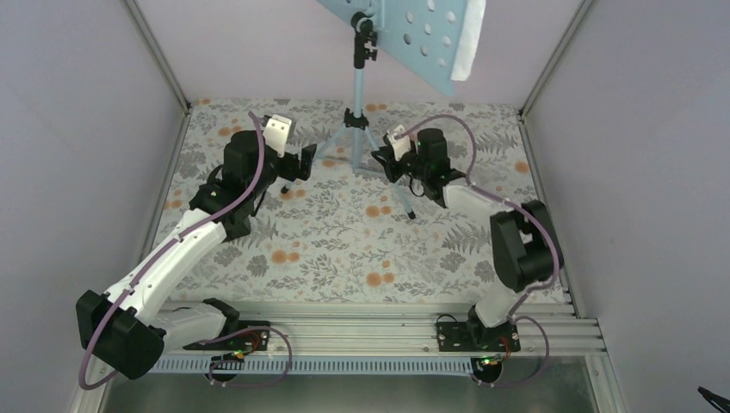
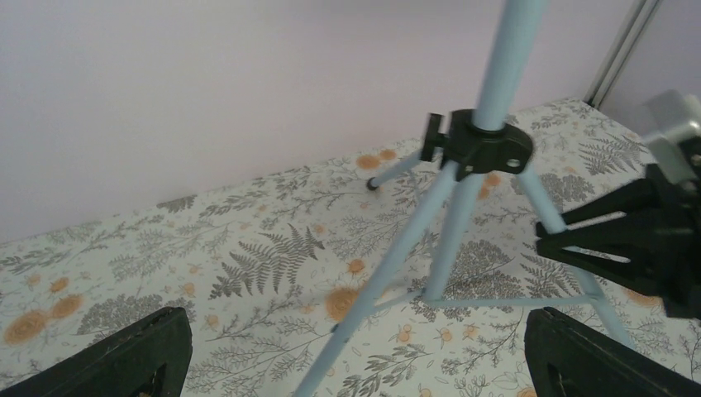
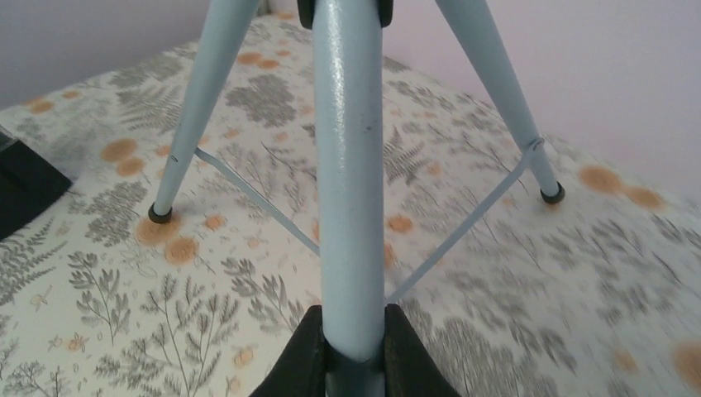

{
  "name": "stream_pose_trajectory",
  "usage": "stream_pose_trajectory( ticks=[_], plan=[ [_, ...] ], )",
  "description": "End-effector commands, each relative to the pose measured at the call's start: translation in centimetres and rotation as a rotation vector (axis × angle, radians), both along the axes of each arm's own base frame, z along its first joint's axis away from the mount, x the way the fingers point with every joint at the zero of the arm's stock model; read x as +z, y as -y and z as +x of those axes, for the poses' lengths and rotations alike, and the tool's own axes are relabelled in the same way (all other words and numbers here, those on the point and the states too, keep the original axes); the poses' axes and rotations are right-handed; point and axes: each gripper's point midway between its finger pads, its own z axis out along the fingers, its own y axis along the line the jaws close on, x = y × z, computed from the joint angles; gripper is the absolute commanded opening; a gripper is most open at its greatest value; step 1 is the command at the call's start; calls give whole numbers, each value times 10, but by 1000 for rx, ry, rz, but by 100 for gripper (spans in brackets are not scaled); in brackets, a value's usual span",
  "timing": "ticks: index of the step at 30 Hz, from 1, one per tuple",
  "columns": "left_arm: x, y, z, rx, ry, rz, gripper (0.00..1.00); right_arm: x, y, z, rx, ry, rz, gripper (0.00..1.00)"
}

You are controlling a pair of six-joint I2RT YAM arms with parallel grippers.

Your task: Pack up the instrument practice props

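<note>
the light blue tripod music stand with hole-dotted tray (image 1: pixel 358 86) stands upright at the far middle of the fern-print worktop (image 1: pixel 344 249). the right end effector (image 3: pixel 354 343) grips one leg (image 3: pixel 347 165), seemingly to turn the stand, while the left end effector (image 1: pixel 303 163) hovers released beside the stand.

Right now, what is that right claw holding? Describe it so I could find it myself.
Start at the flowery table; at its far end stands a light blue music stand on three legs. The right claw grips the leg slanting toward the arms' bases, the only one pinched between black fingers.
</note>
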Motion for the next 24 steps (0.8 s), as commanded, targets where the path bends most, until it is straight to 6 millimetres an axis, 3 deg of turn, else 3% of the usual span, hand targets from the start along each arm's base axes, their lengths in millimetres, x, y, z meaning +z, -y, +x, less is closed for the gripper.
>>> stream_pose_trajectory(
  ticks=[1,5,9,12,15,19,22,24],
  plan=[
    [5,0,1,-2,13,-11,100,42,47,-3,-314,53,42,4],
    [5,0,1,-2,11,-12,100,31,70,-21,-485,-20,79,4],
    [4,1,1,-2,8,-13,100,13,73,-38,-625,-103,108,4],
    [3,1,2,-2,6,-12,100,4,56,-52,-641,-166,159,4],
    [3,1,1,-2,7,-13,100,4,26,-66,-593,-195,192,4],
    [3,0,1,3,6,-11,100,10,8,-73,-543,-226,238,23],
    [4,-1,0,4,10,-10,100,24,12,-78,-527,-194,244,52],
    [6,-1,0,5,15,-11,100,35,18,-84,-515,-159,234,67]
  ],
)
